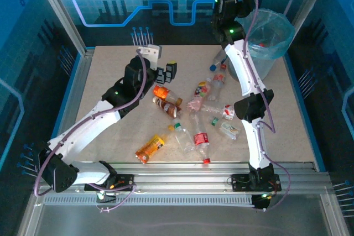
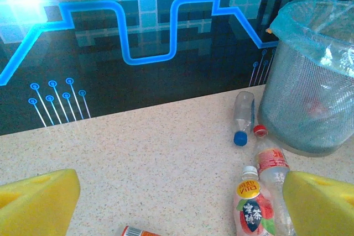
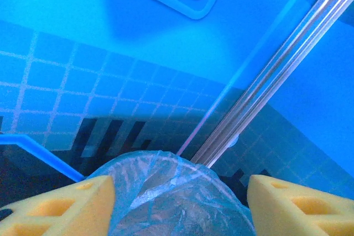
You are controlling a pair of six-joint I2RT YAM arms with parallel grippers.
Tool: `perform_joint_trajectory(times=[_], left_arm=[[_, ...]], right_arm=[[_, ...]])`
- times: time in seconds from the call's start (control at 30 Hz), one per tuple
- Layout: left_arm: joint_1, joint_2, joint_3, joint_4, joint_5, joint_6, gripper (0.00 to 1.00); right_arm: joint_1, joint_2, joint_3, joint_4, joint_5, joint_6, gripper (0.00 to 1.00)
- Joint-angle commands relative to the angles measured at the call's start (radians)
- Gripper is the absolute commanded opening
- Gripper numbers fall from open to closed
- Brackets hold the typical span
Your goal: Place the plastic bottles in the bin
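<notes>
Top external view has the bin point(image 1: 287, 32) standing at the far right corner of the table point(image 1: 110, 81), lined with a pale blue bag. The plastic bottles point(image 1: 202, 139) lie scattered over the middle of the table and toward its near edge. Among them is an orange bottle point(image 1: 150, 146) closest to the near edge, left of the others. A blue-capped bottle point(image 1: 217, 60) lies just beside the bin's foot, with a red-capped bottle point(image 1: 219, 81) next to it.

The left claw point(image 1: 168, 72) hangs over the table left of the heap. In the left wrist view, the left claw point(image 2: 177, 203) stands wide with nothing between its yellow pads point(image 2: 38, 205). Ahead of it lie the blue-capped bottle point(image 2: 243, 115), the red-capped bottle point(image 2: 271, 164) and a pink-labelled bottle point(image 2: 251, 208), with the mesh wall of the bin point(image 2: 298, 103) behind them. Something reddish shows dimly through the mesh.

The right arm point(image 1: 243, 62) reaches to the far edge beside the bin. In the right wrist view, the right claw point(image 3: 180, 205) is spread apart and holds nothing, and the bin's bagged rim point(image 3: 166, 161) lies below it.
</notes>
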Motion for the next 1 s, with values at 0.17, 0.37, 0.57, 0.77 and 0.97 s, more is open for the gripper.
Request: perform_joint_trajectory(times=[0.17,0.37,0.57,0.77,0.97], left_arm=[[0.012,-0.031,0.054,-0.214,0.01,-0.073,0.95],[0.011,-0.073,0.068,-0.49,0.049,-0.161,0.93],[0.011,-0.117,0.008,-0.761,0.167,-0.301,0.86],[-0.035,-0.109,-0.116,-0.856,0.275,-0.407,0.84],[-0.174,-0.029,-0.224,-0.842,0.194,-0.464,0.89]], right_arm=[[0.084,-0.126,0.025,-0.227,-0.207,0.172,0.66],[0.194,-0.261,-0.142,-0.425,-0.533,0.277,0.66],[0.293,-0.488,-0.626,-0.423,-0.773,0.386,0.65],[0.352,-0.777,-1.15,-0.224,-0.849,0.47,0.64],[0.356,-0.992,-1.472,-0.112,-0.843,0.524,0.66]])
